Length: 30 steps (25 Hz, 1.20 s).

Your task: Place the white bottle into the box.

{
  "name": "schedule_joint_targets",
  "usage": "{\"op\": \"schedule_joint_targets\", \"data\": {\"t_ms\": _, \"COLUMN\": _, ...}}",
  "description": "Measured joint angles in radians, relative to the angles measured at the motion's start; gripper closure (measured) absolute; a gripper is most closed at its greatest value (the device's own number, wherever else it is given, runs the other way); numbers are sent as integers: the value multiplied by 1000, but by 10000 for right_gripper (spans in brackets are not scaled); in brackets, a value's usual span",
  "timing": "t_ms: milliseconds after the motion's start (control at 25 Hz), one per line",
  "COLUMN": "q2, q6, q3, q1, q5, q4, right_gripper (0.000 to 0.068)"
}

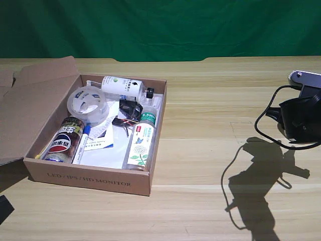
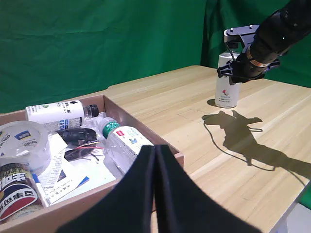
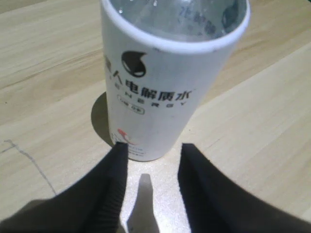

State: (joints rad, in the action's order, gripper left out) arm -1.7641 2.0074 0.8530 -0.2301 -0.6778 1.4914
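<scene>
Tool (image 3: 149,182) open, fingers flanking upright white bottle (image 3: 165,82) base.

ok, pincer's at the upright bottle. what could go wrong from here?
1. The right pincer is open low by the base of the standing white-labelled bottle; a low grip could tip it.
2. The shallow brown cardboard box is crowded, so it may land on the clear green-capped bottle.

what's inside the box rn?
In the box: a green-logo bottle, tape roll, can, marker, green-capped bottle, black wired part, papers. Anything under those is covered.
</scene>
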Motion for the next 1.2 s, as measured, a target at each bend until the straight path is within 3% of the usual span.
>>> {"op": "schedule_joint_targets", "data": {"t_ms": 240, "q2": 0, "q6": -46, "q3": 0, "q1": 20, "q5": -4, "q4": -28, "right_gripper": 125}}
{"op": "schedule_joint_targets", "data": {"t_ms": 360, "q2": 0, "q6": -56, "q3": 0, "q1": 56, "q5": -30, "q4": -77, "right_gripper": 74}}
{"op": "schedule_joint_targets", "data": {"t_ms": 520, "q2": 1, "q6": -107, "q3": 0, "q1": 64, "q5": -44, "q4": -115, "right_gripper": 83}}
{"op": "schedule_joint_targets", "data": {"t_ms": 760, "q2": 36, "q6": -242, "q3": 0, "q1": 64, "q5": -52, "q4": -174, "right_gripper": 157}}
{"op": "schedule_joint_targets", "data": {"t_ms": 1200, "q2": 41, "q6": -306, "q3": 0, "q1": 64, "q5": -9, "q4": -183, "right_gripper": 245}}
